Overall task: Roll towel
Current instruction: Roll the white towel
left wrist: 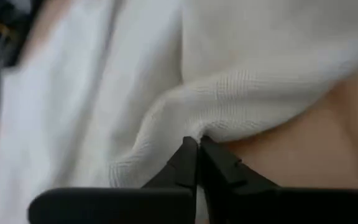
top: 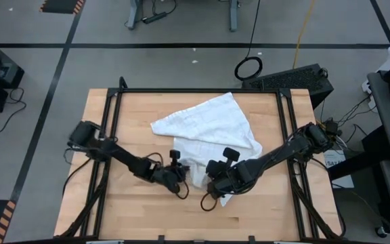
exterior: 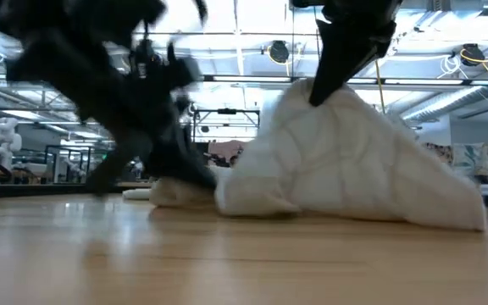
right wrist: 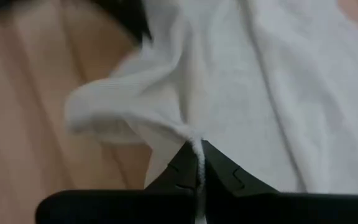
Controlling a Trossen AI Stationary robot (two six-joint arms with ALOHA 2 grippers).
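A: So, where is the towel point(top: 212, 125) sitting?

B: It is lying crumpled on the wooden table point(top: 114, 210), spreading from the middle toward the far right corner, with its near edge bunching up between the two arms.

A: And the left gripper point(top: 181, 175), what is it doing?

B: It is reaching in low from the left side, at the towel's near left edge. In the left wrist view its fingers point(left wrist: 182, 163) are pressing together, tips meeting, and a fold of the towel point(left wrist: 229, 93) is being pinched right at those tips.

A: Is the right gripper point(top: 217, 184) gripping too?

B: Yes. It is working at the towel's near edge, just beside the left one. In the right wrist view its fingers point(right wrist: 216, 165) are closing on a thin strand of the cloth point(right wrist: 229, 74), which is running down between them; the fabric is gathering into creases toward that pinch.

A: Is the cloth being lifted anywhere?

B: In the low view the towel point(exterior: 346, 161) is peaking up off the table like a tent under one dark arm, while the rest is trailing down onto the wood.
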